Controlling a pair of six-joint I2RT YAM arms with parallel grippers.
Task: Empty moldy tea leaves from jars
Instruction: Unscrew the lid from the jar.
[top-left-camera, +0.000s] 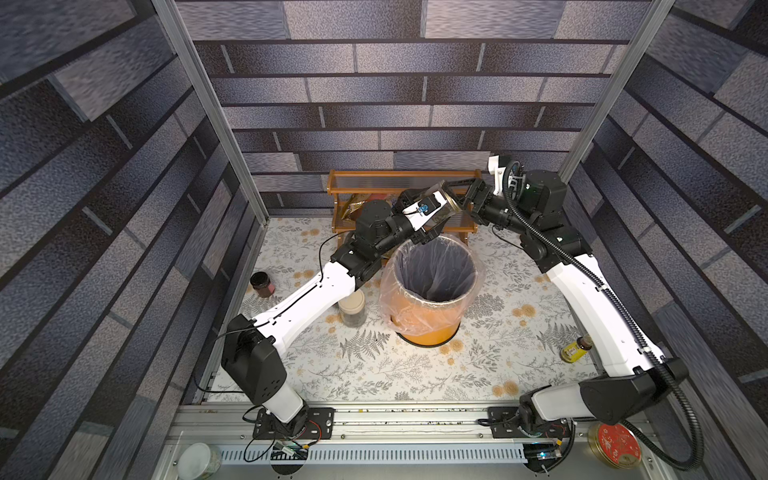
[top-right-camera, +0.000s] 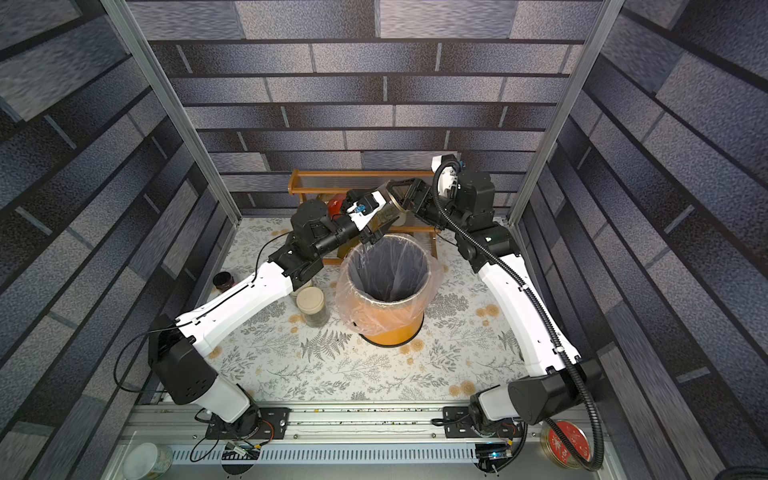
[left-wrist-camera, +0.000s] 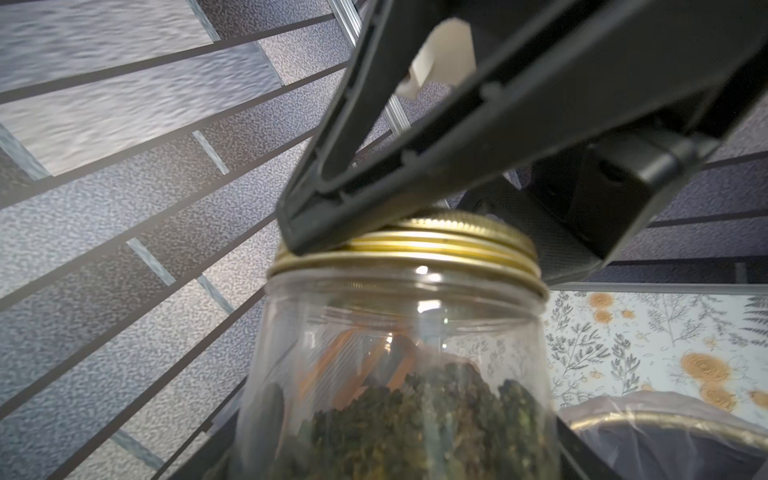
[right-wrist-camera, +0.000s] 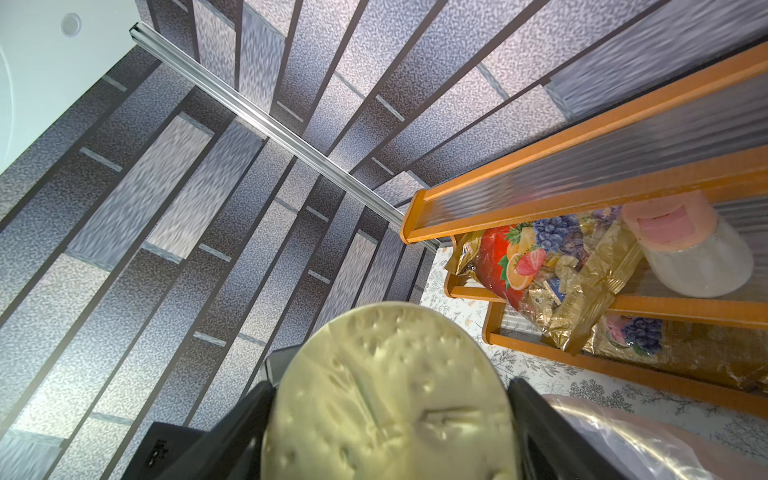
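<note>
A clear glass jar (top-left-camera: 437, 212) (top-right-camera: 386, 212) (left-wrist-camera: 399, 332) hangs tilted over the back rim of the orange bin (top-left-camera: 428, 328) (top-right-camera: 390, 330). Dark green-brown tea leaves (left-wrist-camera: 415, 415) fill its lower part. My left gripper (top-left-camera: 430, 218) (top-right-camera: 374, 222) (left-wrist-camera: 386, 440) is shut on the jar's body. My right gripper (top-left-camera: 462, 196) (top-right-camera: 402, 198) (right-wrist-camera: 386, 415) is shut on its lid (left-wrist-camera: 415, 245) (right-wrist-camera: 386, 395), which has a gold side and a cream top and sits on the jar's mouth. A second jar (top-left-camera: 352, 309) (top-right-camera: 312, 308) of tea stands lidded on the table, left of the bin.
The bin is lined with a clear bag. Behind it stands a wooden rack (top-left-camera: 399, 183) (right-wrist-camera: 582, 174) holding a snack bag (right-wrist-camera: 540, 270) and a pink-lidded jar (right-wrist-camera: 685, 249). A dark jar (top-left-camera: 262, 284) stands far left, a yellow bottle (top-left-camera: 575, 348) far right, a red tin (top-left-camera: 615, 444) at the front.
</note>
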